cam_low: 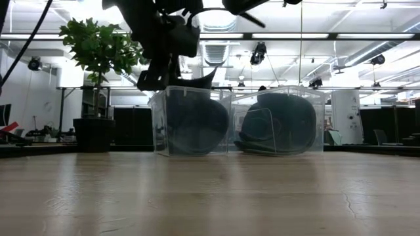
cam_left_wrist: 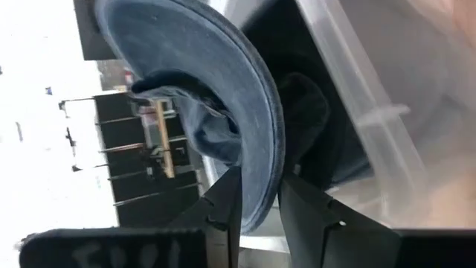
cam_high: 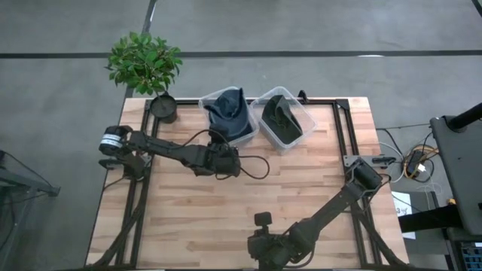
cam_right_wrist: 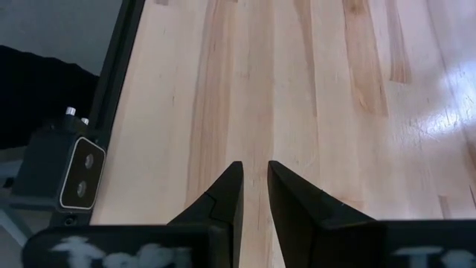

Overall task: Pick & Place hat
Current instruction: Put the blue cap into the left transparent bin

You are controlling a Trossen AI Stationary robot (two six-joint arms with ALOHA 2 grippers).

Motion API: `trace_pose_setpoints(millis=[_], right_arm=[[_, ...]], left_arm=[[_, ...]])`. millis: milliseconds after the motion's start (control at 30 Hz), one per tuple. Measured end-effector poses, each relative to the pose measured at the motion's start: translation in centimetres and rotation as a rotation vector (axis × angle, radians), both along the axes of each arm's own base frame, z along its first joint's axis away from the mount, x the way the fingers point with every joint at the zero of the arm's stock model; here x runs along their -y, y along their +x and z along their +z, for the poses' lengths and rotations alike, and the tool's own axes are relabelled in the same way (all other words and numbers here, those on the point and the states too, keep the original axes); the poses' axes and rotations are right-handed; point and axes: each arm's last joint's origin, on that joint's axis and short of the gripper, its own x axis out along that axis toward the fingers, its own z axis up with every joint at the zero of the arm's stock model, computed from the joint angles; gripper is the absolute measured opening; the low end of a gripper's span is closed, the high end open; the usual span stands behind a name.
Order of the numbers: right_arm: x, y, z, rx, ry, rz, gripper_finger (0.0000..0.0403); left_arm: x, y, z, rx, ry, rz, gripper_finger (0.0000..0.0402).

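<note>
A blue denim hat (cam_high: 228,111) sits in the left of two clear plastic bins (cam_high: 242,135) at the table's far side. Its brim rises above the bin's rim (cam_low: 200,80). My left gripper (cam_high: 224,144) is at the bin's near side, shut on the hat's brim (cam_left_wrist: 260,149). A dark hat (cam_high: 280,120) lies in the right bin (cam_high: 305,120). My right gripper (cam_high: 265,252) waits at the table's near edge, shut and empty, its fingers (cam_right_wrist: 255,186) well above the wood. My left gripper pinches the edge of the blue hat's brim (cam_left_wrist: 262,195) between its two fingers. The fingers come from the table's near side, above the bin's rim. The brim stands on edge in the hold. The crown (cam_left_wrist: 208,126) lies beyond it in the bin.
A potted plant (cam_high: 147,64) stands at the table's far left corner. A dark metal frame (cam_high: 343,128) runs along the table's sides. The wooden top (cam_high: 226,211) between the bins and the near edge is bare.
</note>
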Motion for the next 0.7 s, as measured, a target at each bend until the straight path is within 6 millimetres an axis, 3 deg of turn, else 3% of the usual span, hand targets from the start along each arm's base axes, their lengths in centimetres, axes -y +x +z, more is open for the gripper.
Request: trace_pose_setpoints(millis=[233, 533, 700], right_arm=[[-0.02, 0.02, 0.01, 0.003, 0.002, 0.000, 0.0057], [0.00, 0.03, 0.01, 0.003, 0.001, 0.001, 0.0057], [0.00, 0.03, 0.01, 0.002, 0.002, 0.000, 0.0057]], left_arm=[[-0.58, -0.20, -0.23, 0.005, -0.046, 0.024, 0.0081], [-0.61, -0.29, 0.53, -0.051, 0.158, 0.061, 0.0081], [-0.61, -0.35, 0.39, 0.001, 0.140, 0.079, 0.0081]])
